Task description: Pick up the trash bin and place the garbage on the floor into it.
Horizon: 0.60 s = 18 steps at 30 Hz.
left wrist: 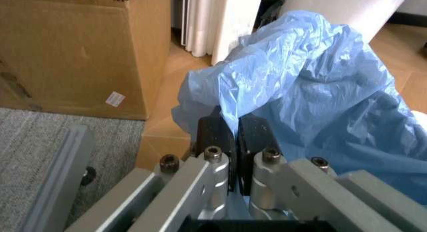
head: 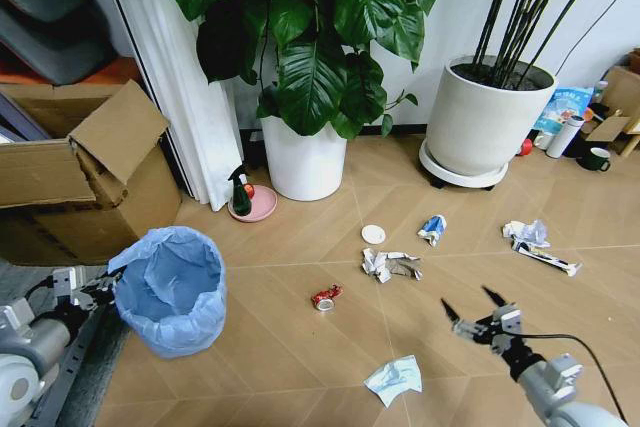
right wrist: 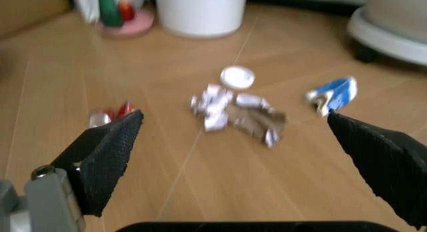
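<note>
The trash bin (head: pixel 172 289), lined with a crinkled light-blue bag (left wrist: pixel 313 87), stands on the floor (head: pixel 280 347) at the left. My left gripper (head: pixel 100 287) is shut on its near rim; the black pads (left wrist: pixel 217 137) pinch the bag's edge. My right gripper (head: pixel 475 309) hangs open over bare floor at the lower right. Garbage lies between them: a red-silver can (head: pixel 325 297), a crumpled paper wad (head: pixel 390 266), a white lid (head: pixel 373 234), a blue-white wrapper (head: pixel 432 228), another wad (head: pixel 526 233) and a pale tissue (head: pixel 395 378). Beyond the open right gripper (right wrist: pixel 233 142) lie the can (right wrist: pixel 110 114), wad (right wrist: pixel 233 112) and lid (right wrist: pixel 237 77).
An open cardboard box (head: pixel 80 177) stands behind the bin, beside a white curtain (head: pixel 180 97). Two large white plant pots (head: pixel 303 157) (head: pixel 485 122) line the back wall. A pink dish with a spray bottle (head: pixel 250 202) sits by the nearer pot. Grey carpet (left wrist: pixel 53 142) borders the left.
</note>
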Tool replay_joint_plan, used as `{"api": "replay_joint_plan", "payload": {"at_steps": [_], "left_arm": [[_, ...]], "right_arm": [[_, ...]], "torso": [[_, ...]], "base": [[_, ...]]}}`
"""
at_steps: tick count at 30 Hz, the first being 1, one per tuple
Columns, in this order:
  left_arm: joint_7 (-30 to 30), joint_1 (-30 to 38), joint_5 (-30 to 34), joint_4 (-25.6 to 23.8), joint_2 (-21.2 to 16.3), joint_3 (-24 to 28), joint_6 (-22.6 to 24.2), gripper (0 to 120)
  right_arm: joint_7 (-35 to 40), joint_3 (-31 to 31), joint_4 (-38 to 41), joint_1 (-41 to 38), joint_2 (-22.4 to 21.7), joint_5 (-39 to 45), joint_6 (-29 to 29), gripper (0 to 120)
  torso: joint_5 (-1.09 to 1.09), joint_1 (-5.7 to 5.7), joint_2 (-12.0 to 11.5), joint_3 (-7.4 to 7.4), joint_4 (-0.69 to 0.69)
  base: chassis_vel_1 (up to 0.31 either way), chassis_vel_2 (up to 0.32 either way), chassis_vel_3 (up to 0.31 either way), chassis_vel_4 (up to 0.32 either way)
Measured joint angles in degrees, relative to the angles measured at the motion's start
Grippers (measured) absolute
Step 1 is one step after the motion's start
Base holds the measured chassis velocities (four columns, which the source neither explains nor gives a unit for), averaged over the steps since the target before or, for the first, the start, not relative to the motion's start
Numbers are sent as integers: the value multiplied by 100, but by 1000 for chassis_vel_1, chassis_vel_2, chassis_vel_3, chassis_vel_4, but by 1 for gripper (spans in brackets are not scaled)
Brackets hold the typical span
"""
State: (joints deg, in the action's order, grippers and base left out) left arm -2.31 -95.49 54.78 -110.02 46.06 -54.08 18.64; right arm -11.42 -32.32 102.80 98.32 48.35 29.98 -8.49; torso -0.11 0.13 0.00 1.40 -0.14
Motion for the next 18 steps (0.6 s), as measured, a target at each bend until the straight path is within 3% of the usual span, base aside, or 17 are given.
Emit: {"api": "replay_joint_plan", "payload": {"at_steps": [7,10,14,18], "left_arm": [[4,-3,-15,-2,-13,16,15,0],[6,-73,-53,-9,-8,4,22,0],[10,-114,-57,-29,0,-39,27,0],[16,-274,-57,-111,31,-114,30,0]], "right_arm": [[-597,406,-374,-62,-720,388,151,100],[-1482,644,-721,-225,-1036,787,228,100],[-1857,819,-979,-380,-1209,858,227,100],[-2249,1389,-1504,-887,-1396,864,169,100]], "torso": [[0,0,0,0,-1],[-1,0,0,0,-1],[1,0,0,0,-1],[-1,1,0,1,-2]], "base": [[0,0,0,0],[0,0,0,0],[0,0,0,0],[0,0,0,0]]}}
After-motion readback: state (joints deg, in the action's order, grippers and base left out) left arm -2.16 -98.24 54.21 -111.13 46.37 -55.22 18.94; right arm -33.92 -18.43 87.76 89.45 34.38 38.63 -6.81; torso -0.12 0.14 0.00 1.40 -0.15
